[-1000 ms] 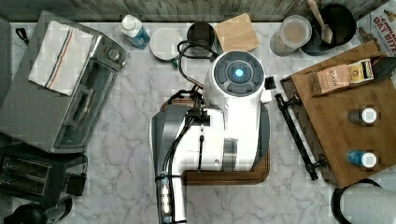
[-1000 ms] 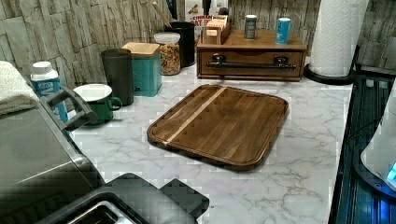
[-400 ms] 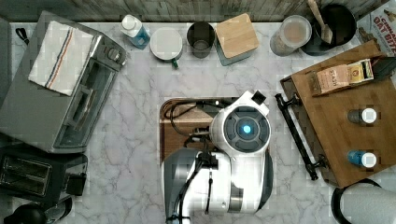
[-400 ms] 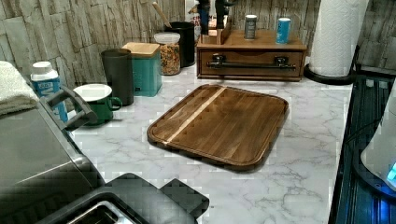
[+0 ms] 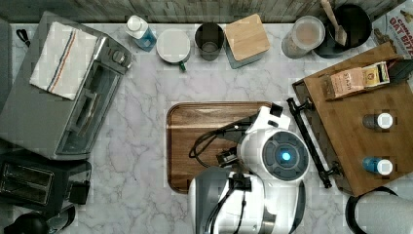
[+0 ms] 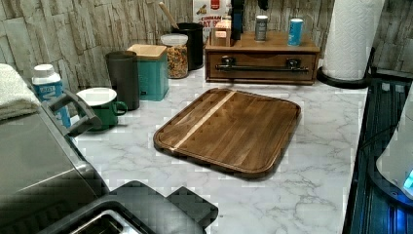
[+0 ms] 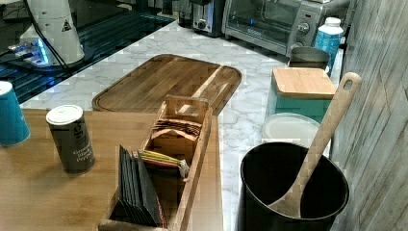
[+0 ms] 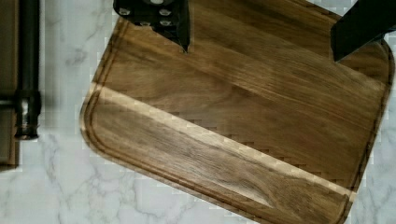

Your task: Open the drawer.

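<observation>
Drawer-opening has not yet been begun, as is judged from the closed drawer front. Nearest the wrist camera, the gripper [image 8: 261, 35] is seen with its two black fingers [image 8: 161, 18] spread wide apart and nothing held between them; below them lies the rounded wooden tray [image 8: 243, 126] on the marble counter [image 8: 56, 196]. Off to one side of the tray, across a strip of bare marble, the black bar handle [image 8: 28, 70] is seen, well clear of the jaws.

In the top view, the arm [image 5: 275, 156] is posed above the tray's [image 5: 204, 126] right part, with the wrist turned downward. The handle [image 5: 309, 141] lies just beyond it on the top view's right, its long axis running up and down that picture, slightly slanted.

Farther off, in the left view, the drawer [image 6: 263, 66] is shown shut in the low wooden cabinet [image 6: 272, 41], below the bottles [image 6: 294, 31]. A sideways move toward the handle, with the jaws set across the bar, is judged to be needed next.
</observation>
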